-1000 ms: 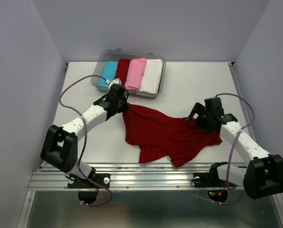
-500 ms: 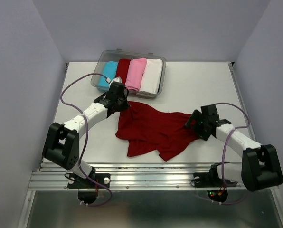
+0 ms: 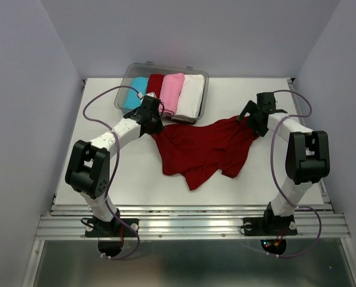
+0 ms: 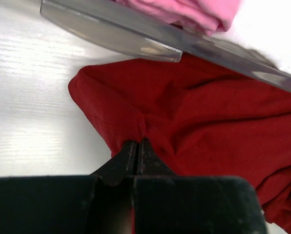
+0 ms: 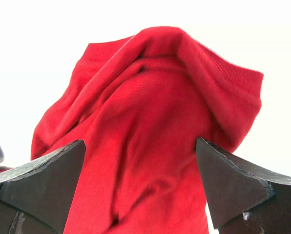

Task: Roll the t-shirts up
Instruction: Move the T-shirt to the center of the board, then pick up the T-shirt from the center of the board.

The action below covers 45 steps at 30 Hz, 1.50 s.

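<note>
A dark red t-shirt lies crumpled just in front of the clear bin. The left tool pinches one corner. The right tool, spread wide astride another corner, should clamp and then stretch the cloth flat.

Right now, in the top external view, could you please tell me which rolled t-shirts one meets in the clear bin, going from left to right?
cyan t-shirt → dark red t-shirt → pink t-shirt → white t-shirt
</note>
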Each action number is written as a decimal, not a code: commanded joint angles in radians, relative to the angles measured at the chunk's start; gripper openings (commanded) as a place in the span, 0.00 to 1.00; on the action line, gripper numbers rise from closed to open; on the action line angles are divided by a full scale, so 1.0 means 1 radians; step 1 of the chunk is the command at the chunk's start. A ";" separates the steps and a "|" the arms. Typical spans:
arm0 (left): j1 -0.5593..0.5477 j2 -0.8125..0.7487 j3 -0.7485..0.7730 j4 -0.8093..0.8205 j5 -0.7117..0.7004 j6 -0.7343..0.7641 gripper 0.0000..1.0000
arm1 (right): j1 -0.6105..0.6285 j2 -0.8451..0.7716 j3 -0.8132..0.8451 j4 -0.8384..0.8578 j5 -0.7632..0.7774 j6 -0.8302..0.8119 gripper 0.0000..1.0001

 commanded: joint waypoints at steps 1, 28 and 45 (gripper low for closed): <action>0.010 0.029 0.100 -0.032 -0.006 0.031 0.09 | 0.003 -0.075 0.048 -0.031 -0.010 -0.056 1.00; -0.548 -0.160 -0.266 0.047 0.060 -0.228 0.78 | 0.052 -0.797 -0.729 0.001 -0.350 0.140 0.87; -0.531 0.076 -0.136 -0.049 -0.062 -0.199 0.00 | 0.141 -0.568 -0.607 0.132 -0.269 0.200 0.01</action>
